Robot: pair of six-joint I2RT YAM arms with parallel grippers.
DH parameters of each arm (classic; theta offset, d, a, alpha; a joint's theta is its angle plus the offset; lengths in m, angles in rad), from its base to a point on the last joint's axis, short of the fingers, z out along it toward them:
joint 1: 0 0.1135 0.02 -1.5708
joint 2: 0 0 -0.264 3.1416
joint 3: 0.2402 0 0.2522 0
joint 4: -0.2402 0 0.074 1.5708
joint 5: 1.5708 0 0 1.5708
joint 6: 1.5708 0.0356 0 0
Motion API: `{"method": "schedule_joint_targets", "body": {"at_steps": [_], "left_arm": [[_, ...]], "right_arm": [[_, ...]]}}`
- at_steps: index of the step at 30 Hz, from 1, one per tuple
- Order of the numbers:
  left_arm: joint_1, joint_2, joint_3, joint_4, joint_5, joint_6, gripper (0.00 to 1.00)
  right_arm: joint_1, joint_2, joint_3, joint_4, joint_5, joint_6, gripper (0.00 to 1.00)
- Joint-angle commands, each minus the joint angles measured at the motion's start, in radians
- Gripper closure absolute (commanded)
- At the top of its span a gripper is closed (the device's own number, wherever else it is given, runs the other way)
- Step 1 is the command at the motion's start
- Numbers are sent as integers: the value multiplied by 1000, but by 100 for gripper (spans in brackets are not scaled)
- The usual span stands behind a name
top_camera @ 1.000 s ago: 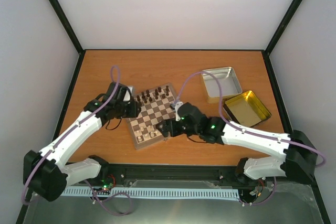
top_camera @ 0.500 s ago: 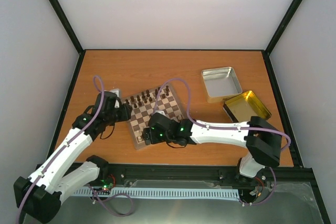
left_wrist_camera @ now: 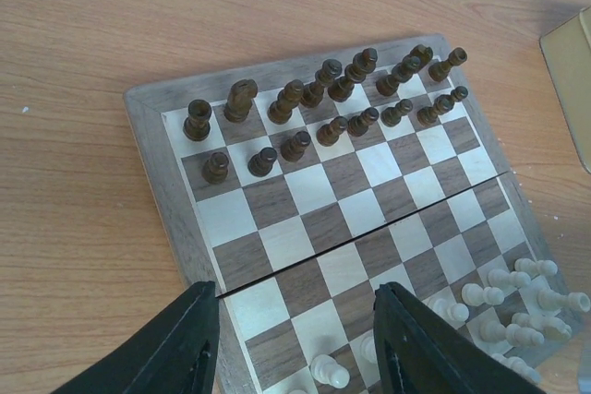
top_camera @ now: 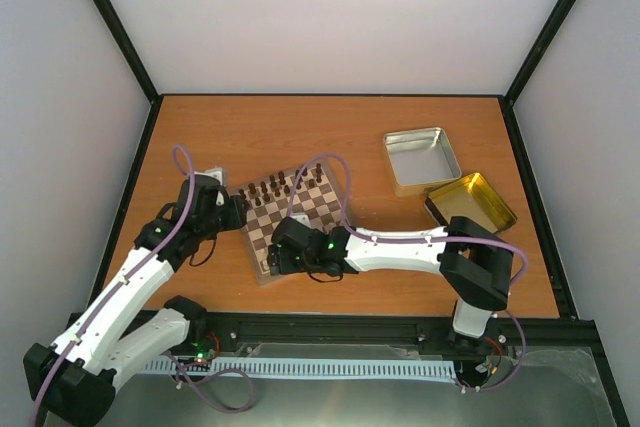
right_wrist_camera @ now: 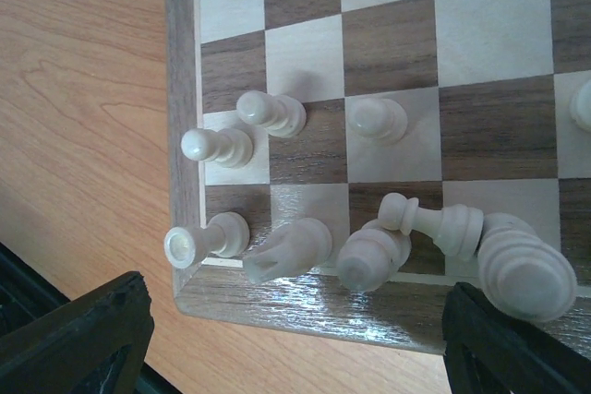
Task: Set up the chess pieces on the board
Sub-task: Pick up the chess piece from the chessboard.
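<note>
Right gripper (right_wrist_camera: 291, 311) spread wide, empty, poised over near corner of board (right_wrist_camera: 182, 89). Left gripper (left_wrist_camera: 295, 320) likewise parted, nothing between, above board's side. Pale chess pieces (right_wrist_camera: 286, 251) crowded on corner squares, one toppled against neighbour. Dark chessmen (left_wrist_camera: 305, 126) already ranked at far edge. Likely light, hard, smooth wood, tippy on small bases; best pinched at narrow waist from above, closed gently, avoiding neighbours.

An orange-brown wooden table (top_camera: 300, 127) sits inside plain pale walls (top_camera: 330, 17) edged by black framing (top_camera: 112, 22), apparently evenly lit.
</note>
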Motion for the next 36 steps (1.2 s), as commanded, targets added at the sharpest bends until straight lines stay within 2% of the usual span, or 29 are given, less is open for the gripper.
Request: {"method": "schedule_joint_targets", "body": {"at_steps": [1,10,20,36], "left_arm": [[8,-13,5,24,-19,-17,53],[9,-19,3,24,-25,-17,53],[8,-12,1,27,-28,-14,53],[8,-12,0,32,-29,-14,53]], "right_arm": [[1,28,26,-1,30,35,15],[-14,54,33,23,7,38,14],[-32,61,22,70,-28,38,9],[-17,91,75,27,3,18,9]]}}
